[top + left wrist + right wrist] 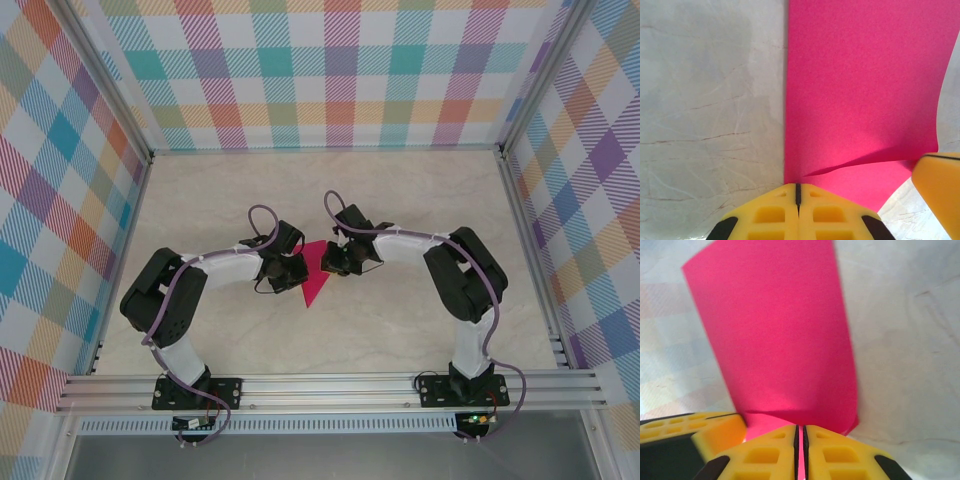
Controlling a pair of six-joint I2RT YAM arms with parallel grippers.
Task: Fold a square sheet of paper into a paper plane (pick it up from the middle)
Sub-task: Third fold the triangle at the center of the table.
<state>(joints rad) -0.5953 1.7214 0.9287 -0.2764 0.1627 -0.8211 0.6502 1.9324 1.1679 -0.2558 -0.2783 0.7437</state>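
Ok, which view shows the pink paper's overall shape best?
Top external: the pink paper reads as a pointed triangle, small but mostly uncovered. The left wrist view crops it, showing one straight edge and a shadowed fold. The right wrist view shows a tall panel up close, its near end cut off.

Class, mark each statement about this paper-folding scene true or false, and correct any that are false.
1. In the top view, the pink paper sits between the left gripper and the right gripper. True.
2. The right gripper's jaws are wide open. False: they are closed on the paper's edge, and pink shows in the slit between them.
3. The walls around the table are plain white. False: they carry a multicoloured check pattern.
4. The left gripper's fingers are yellow and closed together. True.
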